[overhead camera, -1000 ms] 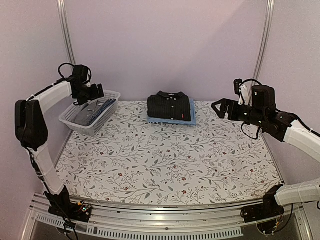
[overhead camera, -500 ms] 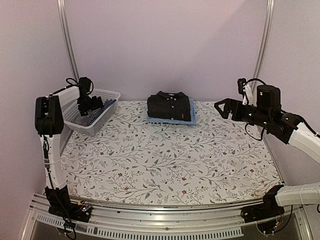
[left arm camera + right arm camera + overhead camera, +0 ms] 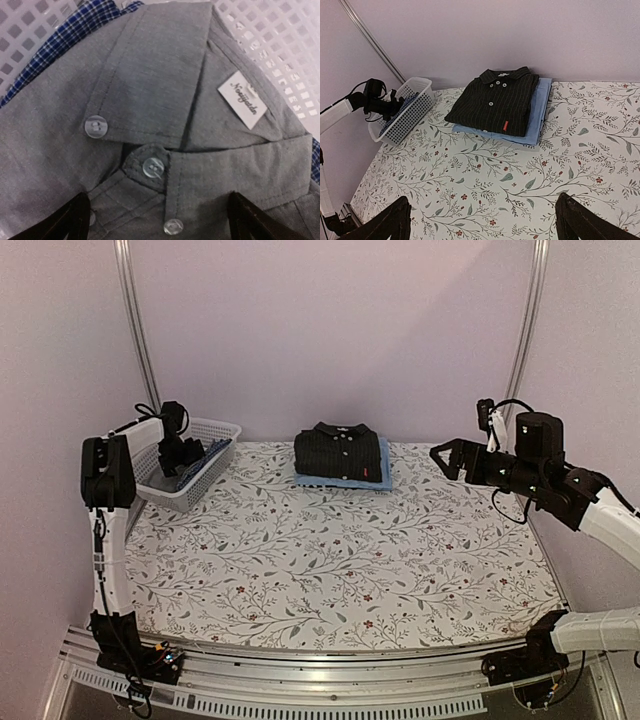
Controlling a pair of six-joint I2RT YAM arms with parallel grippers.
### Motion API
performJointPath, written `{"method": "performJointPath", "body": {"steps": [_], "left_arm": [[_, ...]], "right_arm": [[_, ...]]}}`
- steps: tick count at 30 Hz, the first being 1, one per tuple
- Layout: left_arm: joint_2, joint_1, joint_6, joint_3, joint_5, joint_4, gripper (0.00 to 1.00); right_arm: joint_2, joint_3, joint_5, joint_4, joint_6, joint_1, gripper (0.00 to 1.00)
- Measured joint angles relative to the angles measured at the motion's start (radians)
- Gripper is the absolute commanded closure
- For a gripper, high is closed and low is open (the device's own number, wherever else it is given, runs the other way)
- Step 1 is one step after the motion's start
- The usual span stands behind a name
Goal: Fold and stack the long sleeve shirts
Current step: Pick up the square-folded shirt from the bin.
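Observation:
A grey collared shirt (image 3: pixel 150 115) with clear buttons and a white neck label lies in the white basket (image 3: pixel 190 490). My left gripper (image 3: pixel 160 227) hangs open just over its collar, one black fingertip (image 3: pixel 65 220) on either side of the button placket; in the top view that gripper (image 3: pixel 188 453) reaches down into the basket. At the back middle of the table a folded black shirt (image 3: pixel 340 452) with pale buttons and a red tag rests on a folded light blue shirt (image 3: pixel 382 476). My right gripper (image 3: pixel 445 455) floats open at the right, above the table, holding nothing.
A blue checked cloth (image 3: pixel 60 37) lies under the grey shirt, against the basket's lattice wall (image 3: pixel 260 35). The table wears a floral cloth (image 3: pixel 340 560). Purple walls and metal posts (image 3: pixel 135 330) close in the back and sides.
My left arm has folded up and its gripper has dropped down into the basket onto the grey shirt. The right gripper has drifted slightly right. The stack has not moved.

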Motion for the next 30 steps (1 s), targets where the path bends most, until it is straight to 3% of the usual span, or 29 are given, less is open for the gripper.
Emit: {"method": "performJointPath", "body": {"steps": [3,7,10,19,30], "left_arm": [[0.023,0.015,-0.016,0.008,-0.011,0.005,0.3],[0.028,0.027,-0.019,0.011,-0.016,0.006,0.76],[0.027,0.029,-0.016,0.011,-0.018,0.015,0.98],[-0.045,0.032,0.018,0.047,-0.023,-0.016,1.0],[-0.314,-0.003,0.108,0.114,0.007,0.013,1.0]], "right_arm": [[-0.003,0.0,-0.003,-0.001,0.0,0.0,0.01],[-0.003,0.0,-0.005,-0.004,0.001,0.0,0.01],[-0.003,-0.004,-0.005,-0.004,0.002,0.0,0.01],[-0.002,-0.017,-0.02,-0.008,0.008,0.0,0.01],[0.032,-0.017,-0.037,0.0,0.014,0.0,0.01]]}}
